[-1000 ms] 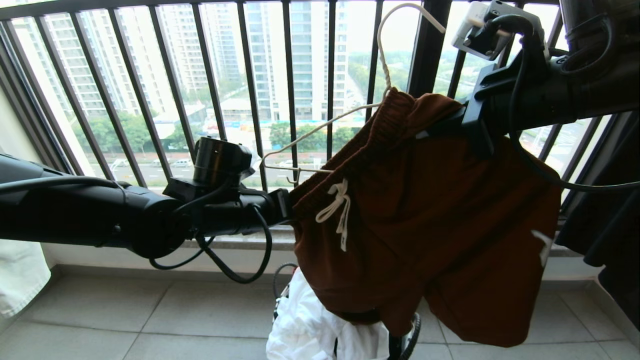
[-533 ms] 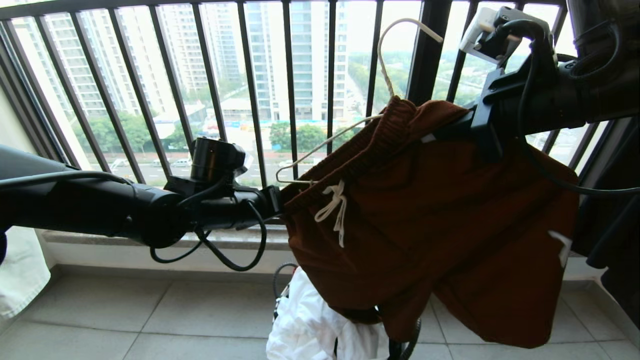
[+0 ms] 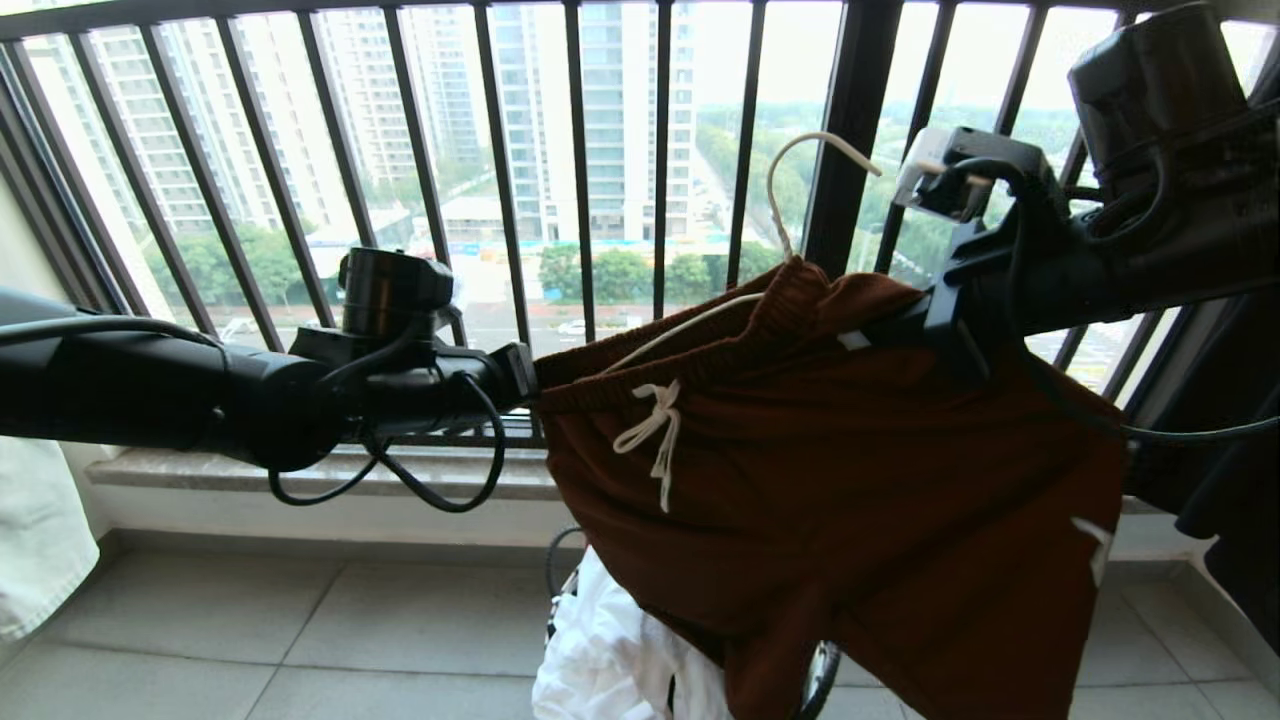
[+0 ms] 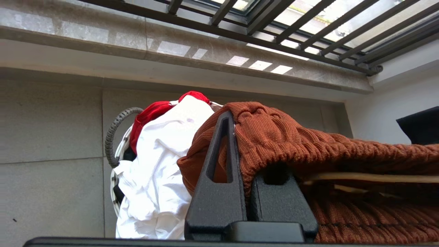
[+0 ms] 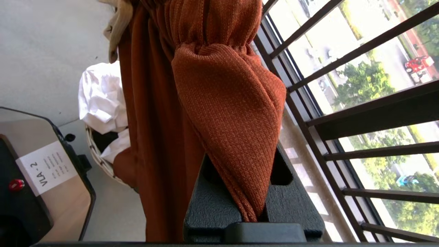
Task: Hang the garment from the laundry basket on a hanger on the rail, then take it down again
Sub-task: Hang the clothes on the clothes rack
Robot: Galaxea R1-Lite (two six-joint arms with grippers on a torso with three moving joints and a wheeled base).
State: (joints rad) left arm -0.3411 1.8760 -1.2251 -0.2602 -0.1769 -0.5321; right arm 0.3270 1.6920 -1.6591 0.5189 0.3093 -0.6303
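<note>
Both grippers clamped on rust-brown shorts, stretched between them above laundry basket. Left gripper pinching left end of ribbed band, fingers closed on it. Right gripper closed on cloth just below right end (held higher). Cream wire hanger inside waistband, hook poking up before black balcony railing.

Black balcony railing of vertical bars beyond both grippers; crumpled white cloth below them; grey floor tiles underneath.
</note>
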